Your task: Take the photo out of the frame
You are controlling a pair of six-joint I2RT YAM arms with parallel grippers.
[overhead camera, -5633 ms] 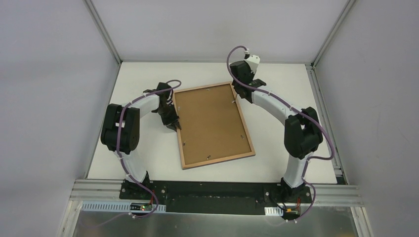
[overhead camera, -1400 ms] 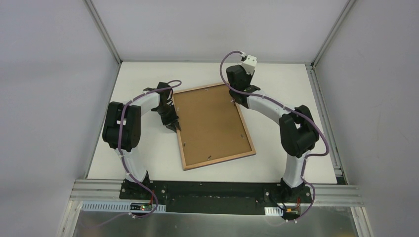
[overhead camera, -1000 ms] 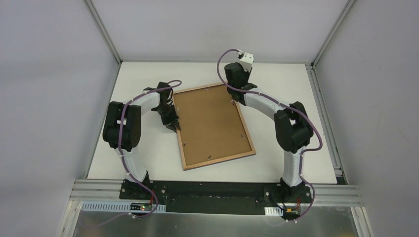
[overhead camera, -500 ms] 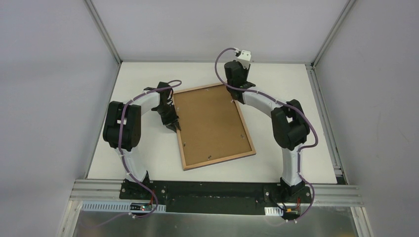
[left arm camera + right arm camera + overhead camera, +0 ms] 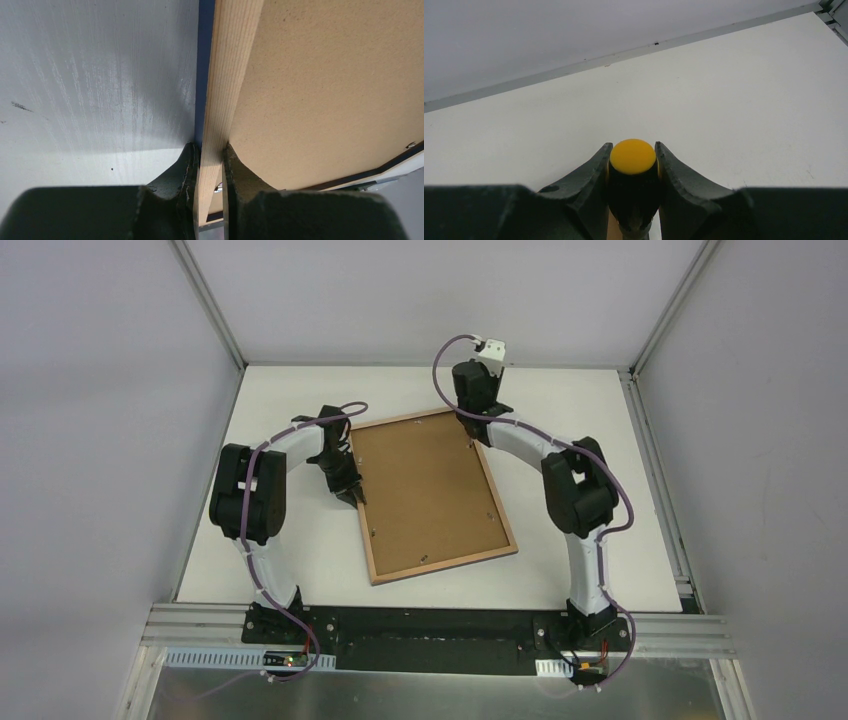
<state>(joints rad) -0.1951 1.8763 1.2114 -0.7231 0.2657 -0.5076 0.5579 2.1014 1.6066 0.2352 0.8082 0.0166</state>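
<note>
The frame (image 5: 430, 490) lies face down on the white table, its brown backing board (image 5: 425, 480) up inside a light wood rim. The photo is hidden under the board. My left gripper (image 5: 352, 495) is shut on the frame's left rim; in the left wrist view the wood rim (image 5: 232, 75) runs between the closed fingers of this gripper (image 5: 211, 150), next to the board (image 5: 325, 90). My right gripper (image 5: 478, 428) is at the frame's far right corner. It is shut (image 5: 632, 150) on a black-handled tool with a yellow cap (image 5: 632, 157), pointing down.
Small metal clips sit on the backing board at its right edge (image 5: 497, 515), left edge (image 5: 373, 533) and near edge (image 5: 423, 558). Grey walls and aluminium rails (image 5: 640, 440) close in the table. A black base strip (image 5: 430, 625) runs along the near edge.
My right arm has swung left, bringing its wrist and elbow closer to the frame's far right corner. The left arm and the frame have not moved.
</note>
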